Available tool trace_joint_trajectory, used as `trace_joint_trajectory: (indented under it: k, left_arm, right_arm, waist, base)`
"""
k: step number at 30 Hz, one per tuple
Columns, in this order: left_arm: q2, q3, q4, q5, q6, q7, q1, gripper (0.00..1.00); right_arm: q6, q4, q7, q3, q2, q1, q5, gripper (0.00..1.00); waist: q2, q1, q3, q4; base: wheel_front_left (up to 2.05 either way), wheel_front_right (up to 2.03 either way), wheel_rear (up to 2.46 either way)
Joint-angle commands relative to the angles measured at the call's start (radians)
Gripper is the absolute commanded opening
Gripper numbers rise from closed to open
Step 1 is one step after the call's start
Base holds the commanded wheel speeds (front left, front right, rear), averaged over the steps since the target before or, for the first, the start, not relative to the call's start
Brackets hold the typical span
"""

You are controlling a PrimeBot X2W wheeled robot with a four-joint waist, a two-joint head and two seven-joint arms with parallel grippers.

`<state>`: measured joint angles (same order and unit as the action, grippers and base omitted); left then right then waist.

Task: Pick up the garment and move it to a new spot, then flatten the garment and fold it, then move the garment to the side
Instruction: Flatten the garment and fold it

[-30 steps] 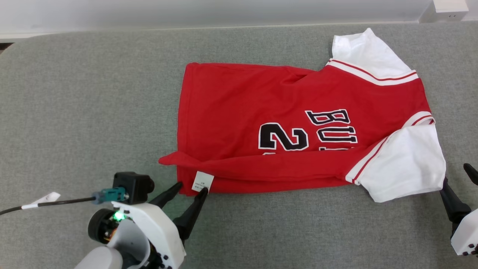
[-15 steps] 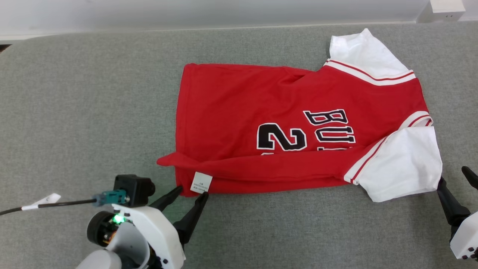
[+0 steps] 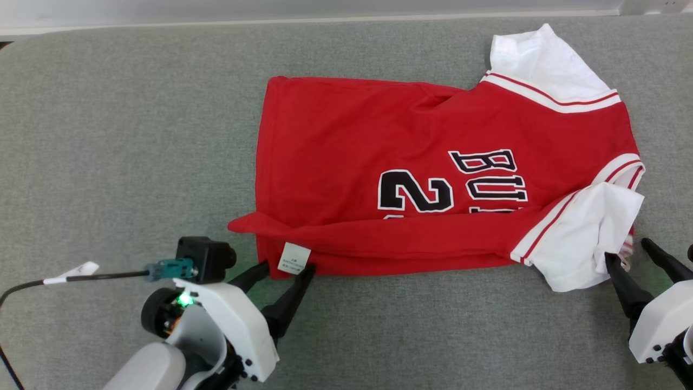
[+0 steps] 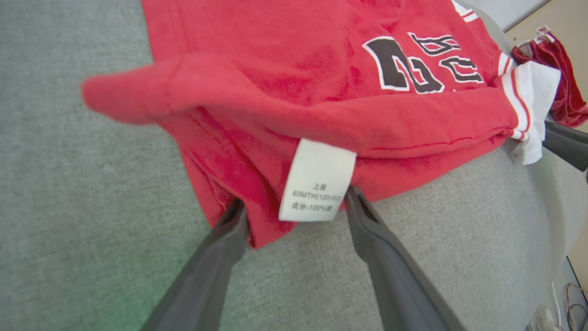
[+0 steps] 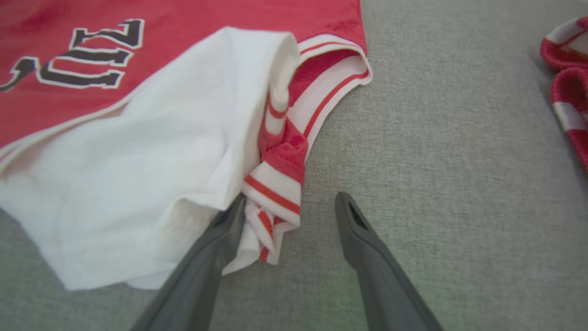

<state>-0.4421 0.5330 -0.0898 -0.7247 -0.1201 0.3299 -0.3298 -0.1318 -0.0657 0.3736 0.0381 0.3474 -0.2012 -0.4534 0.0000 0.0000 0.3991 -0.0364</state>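
right gripper [image 3: 628, 249] — now against garment [image 3: 352, 151]

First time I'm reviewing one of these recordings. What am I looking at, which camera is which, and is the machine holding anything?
This is a two-armed robot; each arm ends in a tool with two long dark fingers. The overview picture comes from a camera on its head, looking down at a grey padded surface. The other two come from wrist cameras, looking along each tool's fingers. On the surface lies a red jersey with white sleeves, partly folded. The left tool stands open at the hem corner, one finger either side of the white label. The right tool is open too, at the near white sleeve. Nothing is gripped. Another red-and-white cloth shows at the right wrist view's edge.
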Motion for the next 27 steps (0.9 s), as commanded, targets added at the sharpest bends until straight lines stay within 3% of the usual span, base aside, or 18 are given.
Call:
trace_joint_trajectory:
  k: [1, 3, 4, 5, 6, 12, 16, 27]
  left_arm:
    - [0.009, 0.005, 0.018, -0.023, 0.006, 0.005, -0.009, 1.0]
    - [0.019, 0.013, 0.038, -0.028, 0.017, 0.014, -0.018, 1.0]
    - [0.026, 0.017, 0.046, -0.035, 0.025, 0.015, -0.023, 0.85]
    - [0.033, 0.019, 0.053, -0.041, 0.031, 0.013, -0.028, 0.2]
    - [0.04, 0.021, 0.062, -0.047, 0.039, 0.012, -0.033, 0.0]
    - [0.057, 0.021, 0.087, -0.087, 0.082, 0.009, -0.059, 0.0]
    - [0.028, -0.006, 0.065, -0.113, 0.094, 0.02, -0.055, 0.0]
    - [-0.072, -0.054, -0.115, -0.22, 0.1, 0.125, 0.006, 0.0]
  right_arm:
    - [0.002, -0.024, 0.016, 0.02, -0.001, -0.007, -0.015, 1.0]
    - [0.002, -0.044, 0.036, 0.049, -0.005, -0.007, -0.041, 1.0]
    - [0.001, -0.051, 0.044, 0.063, -0.007, -0.006, -0.059, 0.67]
    - [0.0, -0.057, 0.054, 0.076, -0.005, -0.007, -0.08, 0.22]
    - [-0.001, -0.061, 0.061, 0.087, -0.003, -0.008, -0.101, 0.0]
    - [0.0, -0.026, 0.088, 0.062, 0.02, -0.018, -0.239, 0.0]
    - [0.0, 0.032, 0.148, -0.001, 0.025, -0.006, -0.347, 0.0]
    - [0.001, 0.191, 0.473, -0.265, -0.031, 0.091, -0.49, 0.0]
  waist:
    - [0.0, 0.0, 0.004, 0.004]
    - [0.0, 0.0, 0.006, 0.007]
    - [0.0, 0.0, 0.008, 0.007]
    - [0.0, 0.0, 0.009, 0.009]
    - [0.0, 0.0, 0.009, 0.01]
    - [0.0, 0.0, -0.007, 0.011]
    - [0.0, 0.0, -0.028, 0.008]
    - [0.0, 0.0, -0.091, 0.011]
  base:
    - [0.0, 0.0, 0.0]
    - [0.0, 0.0, 0.0]
    - [0.0, 0.0, 0.0]
    - [0.0, 0.0, 0.0]
    - [0.0, 0.0, 0.0]
    - [0.0, 0.0, 0.0]
    - [0.0, 0.0, 0.0]
    - [0.0, 0.0, 0.0]
